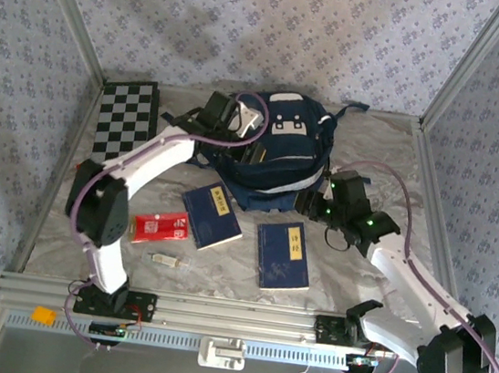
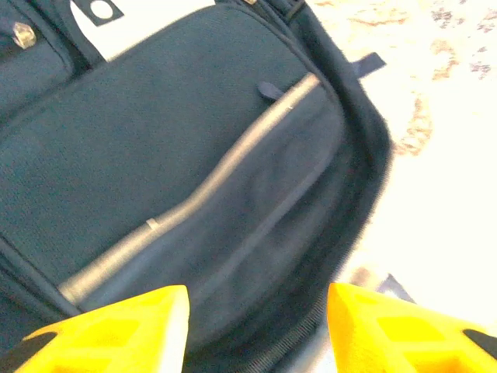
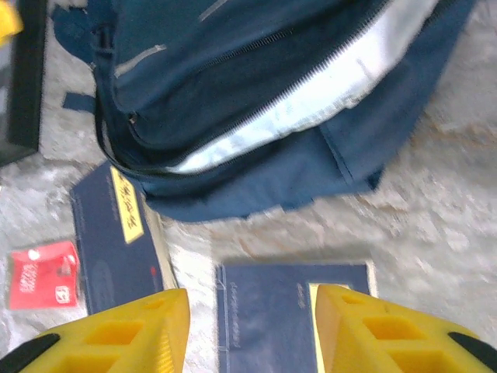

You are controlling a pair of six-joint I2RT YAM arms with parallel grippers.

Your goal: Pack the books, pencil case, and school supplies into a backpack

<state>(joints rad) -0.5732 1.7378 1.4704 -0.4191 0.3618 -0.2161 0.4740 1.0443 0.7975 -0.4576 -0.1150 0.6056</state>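
The navy backpack point(image 1: 282, 145) lies at the back centre, its zip gaping toward me. My left gripper point(image 1: 242, 135) hangs over its left side, open, with dark fabric and a grey zip line of the backpack point(image 2: 155, 140) showing between the yellow fingers point(image 2: 116, 330). My right gripper point(image 1: 310, 201) is by the bag's right front corner, open and empty. In the right wrist view it point(image 3: 250, 326) hovers above a dark blue book point(image 3: 287, 311), with the other book point(image 3: 116, 233) and the red pencil case point(image 3: 45, 276) to the left. Both books point(image 1: 211, 216) point(image 1: 282, 254), the pencil case point(image 1: 160, 226) and a small pale stick point(image 1: 165, 258) lie on the foil-covered table.
A black-and-white chequered board point(image 1: 128, 118) lies at the back left. Metal frame posts and patterned walls close in both sides. An aluminium rail point(image 1: 232, 318) with the arm bases runs along the near edge.
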